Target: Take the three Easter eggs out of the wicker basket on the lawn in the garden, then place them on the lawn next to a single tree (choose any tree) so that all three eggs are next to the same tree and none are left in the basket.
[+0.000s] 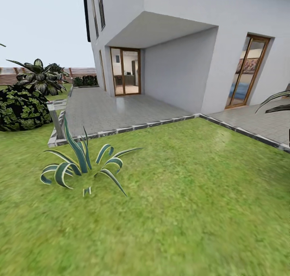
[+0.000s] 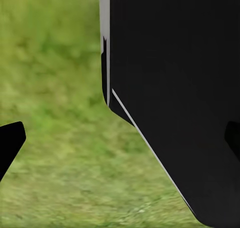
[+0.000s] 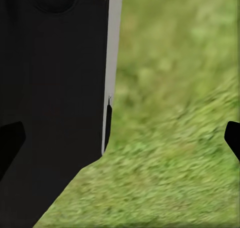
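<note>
Green lawn with striped agave and house ahead, wrist cameras show both hands spread open above grass.

I'm looking at the lawn, mottled green with lighter and darker patches. On it, the agave shows blue-green leaves edged in cream stripes. Behind the agave, grey paving with a darker grey-and-white kerb. Beyond the paving, the house walls are plain pale grey, doors framed in warm brown. My wrist feeds give blurred green grass beside black robot body with a thin white edge.
</note>
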Robot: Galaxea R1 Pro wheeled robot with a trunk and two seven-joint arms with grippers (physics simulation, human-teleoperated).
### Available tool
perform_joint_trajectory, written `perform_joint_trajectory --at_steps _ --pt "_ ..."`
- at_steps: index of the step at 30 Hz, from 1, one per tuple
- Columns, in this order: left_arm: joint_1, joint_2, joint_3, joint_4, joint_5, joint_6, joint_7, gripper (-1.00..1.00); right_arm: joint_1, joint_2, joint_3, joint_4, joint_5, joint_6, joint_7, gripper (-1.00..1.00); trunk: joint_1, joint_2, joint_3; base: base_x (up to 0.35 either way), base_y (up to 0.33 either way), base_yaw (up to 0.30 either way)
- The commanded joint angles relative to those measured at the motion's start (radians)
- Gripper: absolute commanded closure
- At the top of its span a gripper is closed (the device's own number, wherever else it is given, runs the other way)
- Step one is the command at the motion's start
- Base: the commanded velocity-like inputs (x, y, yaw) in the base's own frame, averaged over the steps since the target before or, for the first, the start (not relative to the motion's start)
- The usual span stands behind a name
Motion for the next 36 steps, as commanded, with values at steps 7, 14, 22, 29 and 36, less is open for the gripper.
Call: perform_joint_trajectory --at_steps 7,14,22,29,36 --pt "0.0 0.0 0.001 -0.001 0.0 0.005 -0.015 -1.0 -0.001 0.0 -0.002 0.002 -0.002 0.0 -0.001 -1.0 0.0 0.0 -0.001 0.0 0.055 0.0" --pt "0.0 0.0 0.0 -0.001 0.0 0.007 -0.119 -1.0 -0.001 0.0 -0.001 0.002 -0.002 0.0 -0.005 -1.0 0.0 0.0 -0.001 0.023 0.309 0.0" --pt "0.0 0.0 0.0 -0.001 0.0 0.008 -0.127 -1.0 -0.001 0.002 0.0 0.002 0.0 0.0 -0.006 -1.0 0.0 0.0 -0.001 0.099 0.336 0.0" --pt "0.0 0.0 -0.002 -0.001 0.0 0.008 -0.128 -1.0 -0.001 0.006 -0.001 0.002 -0.002 0.0 -0.005 -1.0 0.0 0.0 -0.001 0.114 0.336 0.0" --pt "0.0 0.0 -0.002 -0.001 0.0 0.008 -0.128 -1.0 -0.001 0.006 -0.003 0.003 -0.003 0.0 -0.002 -1.0 0.0 0.0 -0.001 0.129 0.334 -0.014"
